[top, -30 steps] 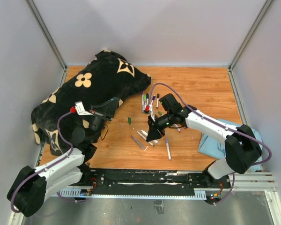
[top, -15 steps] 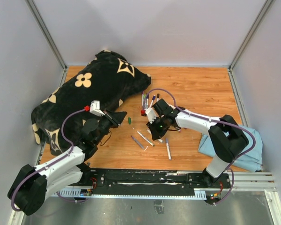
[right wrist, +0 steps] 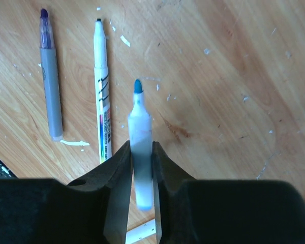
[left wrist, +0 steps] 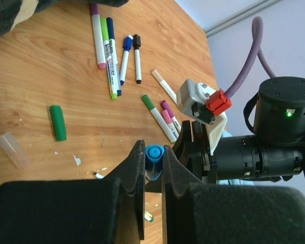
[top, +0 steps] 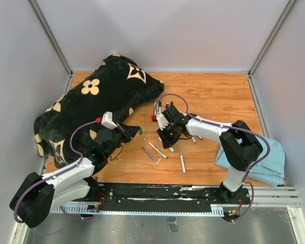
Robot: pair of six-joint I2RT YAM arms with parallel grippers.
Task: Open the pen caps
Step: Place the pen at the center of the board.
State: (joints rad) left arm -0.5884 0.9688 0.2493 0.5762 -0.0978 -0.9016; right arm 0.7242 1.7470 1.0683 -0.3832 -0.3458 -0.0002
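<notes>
In the left wrist view my left gripper (left wrist: 152,153) is shut on a blue pen cap (left wrist: 154,155), held well above the wood. A loose green cap (left wrist: 58,122) and a clear cap (left wrist: 12,149) lie to its left. Several capped markers (left wrist: 111,51) lie farther off, with blue (left wrist: 127,42) and black (left wrist: 137,39) pen caps on. My right gripper (right wrist: 141,148) is shut on an uncapped white marker (right wrist: 140,124) with a bare blue tip (right wrist: 138,86), pointing down at the table. From above, the left gripper (top: 133,130) and the right gripper (top: 165,139) sit close together mid-table.
A black plush cushion (top: 107,94) with cream flowers fills the back left. A blue cloth (top: 256,155) lies at the right edge. Uncapped markers lie near the front: a grey one (right wrist: 51,86), a white one (right wrist: 101,91), another (top: 182,161).
My left gripper has come down and turned with the blue cap. The right arm has come down towards the table.
</notes>
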